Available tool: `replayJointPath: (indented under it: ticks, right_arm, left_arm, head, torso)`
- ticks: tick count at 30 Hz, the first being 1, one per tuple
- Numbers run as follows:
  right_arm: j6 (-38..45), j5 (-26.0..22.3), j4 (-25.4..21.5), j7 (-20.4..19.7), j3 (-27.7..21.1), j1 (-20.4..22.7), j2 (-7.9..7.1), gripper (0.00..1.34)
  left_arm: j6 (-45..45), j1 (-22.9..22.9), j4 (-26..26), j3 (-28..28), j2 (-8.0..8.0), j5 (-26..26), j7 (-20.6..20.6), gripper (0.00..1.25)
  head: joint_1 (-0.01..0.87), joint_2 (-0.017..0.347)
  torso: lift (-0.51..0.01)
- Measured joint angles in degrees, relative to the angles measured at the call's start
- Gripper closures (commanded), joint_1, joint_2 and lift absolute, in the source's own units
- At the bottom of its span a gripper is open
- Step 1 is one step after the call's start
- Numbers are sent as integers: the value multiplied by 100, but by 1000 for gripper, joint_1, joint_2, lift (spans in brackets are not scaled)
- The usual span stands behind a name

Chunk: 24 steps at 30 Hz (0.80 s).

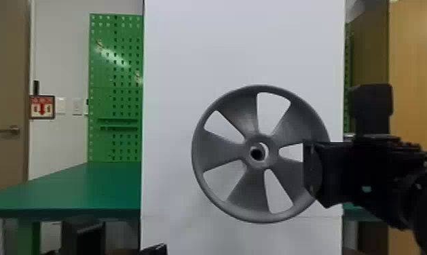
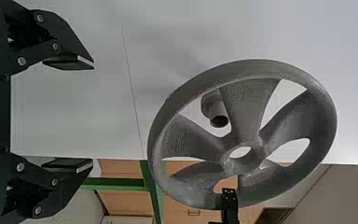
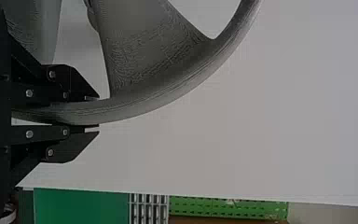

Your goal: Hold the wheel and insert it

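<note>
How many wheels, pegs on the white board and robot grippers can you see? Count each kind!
Wheels: 1, the gray wheel
Pegs: 1, the gray peg
Grippers: 2, the left gripper and the right gripper
Total: 4

The left end effector (image 1: 154, 250) is holding its fingers wide apart, clear of the grey wheel (image 2: 249, 107). The right end effector (image 1: 312, 169) is gripping the wheel's rim. Through a gap between spokes, a grey peg (image 2: 210, 105) is jutting from the white panel (image 2: 74, 107). A green frame (image 2: 116, 183) is standing past the panel's edge.
</note>
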Motion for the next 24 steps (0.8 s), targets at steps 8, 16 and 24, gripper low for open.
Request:
replayJointPath:
  ticks: [8, 16, 24]
  right_arm:
    - [-37, 0, 0, 0, 46, 19, 12, 1088]
    - [-65, 8, 10, 0, 89, 27, 17, 1088]
    - [-86, 23, 35, 0, 135, 42, 25, 1088]
  left_arm:
    - [0, 0, 0, 0, 0, 8, 1, 502]
    - [0, 0, 0, 0, 0, 8, 2, 502]
    - [0, 0, 0, 0, 0, 14, 0, 502]
  head:
    - [0, 9]
    - [0, 9]
    - [0, 9]
  torso:
    - [-494]
    - [-494]
    - [-494]
